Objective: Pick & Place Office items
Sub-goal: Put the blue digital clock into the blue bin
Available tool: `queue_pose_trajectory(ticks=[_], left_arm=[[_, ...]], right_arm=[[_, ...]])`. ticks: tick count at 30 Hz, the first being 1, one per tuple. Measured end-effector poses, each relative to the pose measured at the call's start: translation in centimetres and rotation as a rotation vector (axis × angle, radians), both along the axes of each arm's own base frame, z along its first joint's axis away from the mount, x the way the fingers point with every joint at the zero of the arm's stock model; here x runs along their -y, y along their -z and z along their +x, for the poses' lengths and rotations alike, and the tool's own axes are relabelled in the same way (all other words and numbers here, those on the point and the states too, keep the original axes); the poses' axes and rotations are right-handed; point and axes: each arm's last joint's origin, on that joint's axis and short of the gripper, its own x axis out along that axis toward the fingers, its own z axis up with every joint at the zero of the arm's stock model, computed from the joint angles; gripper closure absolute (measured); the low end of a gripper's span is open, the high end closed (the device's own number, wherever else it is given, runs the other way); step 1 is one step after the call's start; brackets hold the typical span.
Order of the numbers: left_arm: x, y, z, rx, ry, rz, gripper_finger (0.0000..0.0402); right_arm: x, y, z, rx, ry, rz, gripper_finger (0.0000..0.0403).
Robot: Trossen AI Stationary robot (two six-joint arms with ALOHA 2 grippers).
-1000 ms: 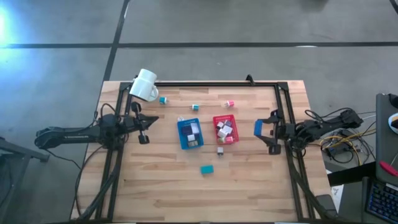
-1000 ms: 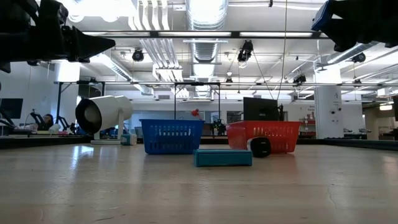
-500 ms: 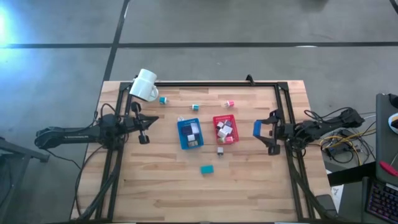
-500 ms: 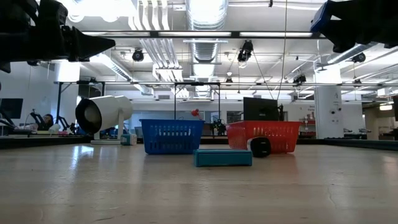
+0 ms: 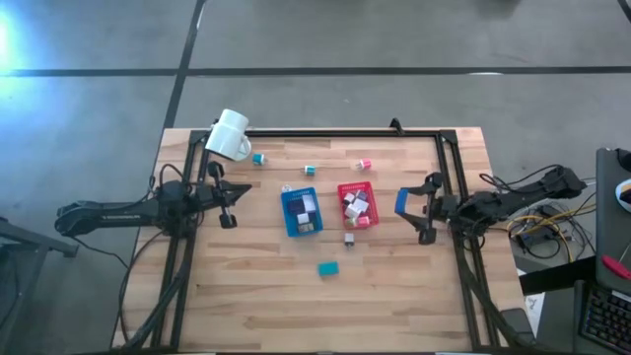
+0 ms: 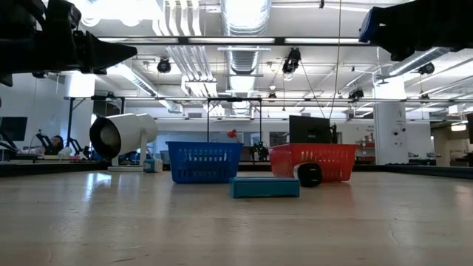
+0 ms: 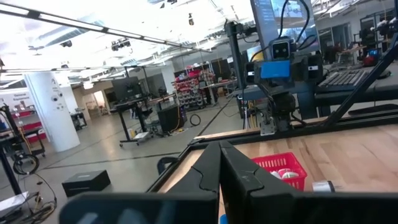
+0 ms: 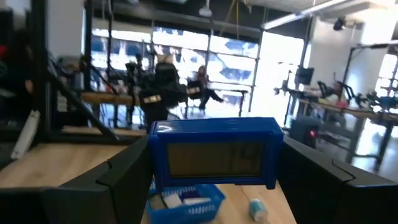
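Right gripper [image 5: 413,214] clamps a blue block [image 8: 214,151] wide between its fingers, beside the red tray [image 5: 357,205] (carrying step, likely). Next it must reach over a tray and let go. Left gripper [image 5: 233,204] waits closed, left of the blue tray [image 5: 301,211].

The left gripper [image 5: 229,205] hangs over the table's left side, fingers pressed together; the right gripper [image 5: 412,209], at the right, stands spread wide.
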Motion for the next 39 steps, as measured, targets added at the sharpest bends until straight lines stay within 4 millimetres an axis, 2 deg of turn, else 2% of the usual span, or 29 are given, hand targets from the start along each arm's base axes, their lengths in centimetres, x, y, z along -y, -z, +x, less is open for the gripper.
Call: queue_pose_trajectory(ticks=[9,14,18,26,32,39], left_arm=[[0.0,0.0,0.0,0.001,-0.001,-0.002,0.0396],[0.0,0.0,0.0,0.002,-0.003,0.007,0.0396],[0.0,0.0,0.0,0.004,-0.001,-0.002,0.0396],[0.0,0.0,0.0,0.010,0.003,-0.026,0.0396],[0.0,0.0,0.0,0.010,0.003,-0.025,0.0396],[0.0,0.0,0.0,0.010,0.003,-0.026,0.0396]], right_arm=[[-0.9,-1.4,2.8,-0.109,-0.002,0.006,0.0121],[-1.7,-2.3,5.5,-0.186,0.017,-0.042,0.0121],[-1.9,-2.7,7.9,-0.242,0.132,-0.064,0.0121],[-1.1,-2.8,14.2,-0.375,0.184,-0.040,0.0122],[0.7,-3.1,19.5,-0.518,0.113,-0.032,0.0123],[2.5,-0.3,25.8,-0.733,0.068,-0.011,0.0118]])
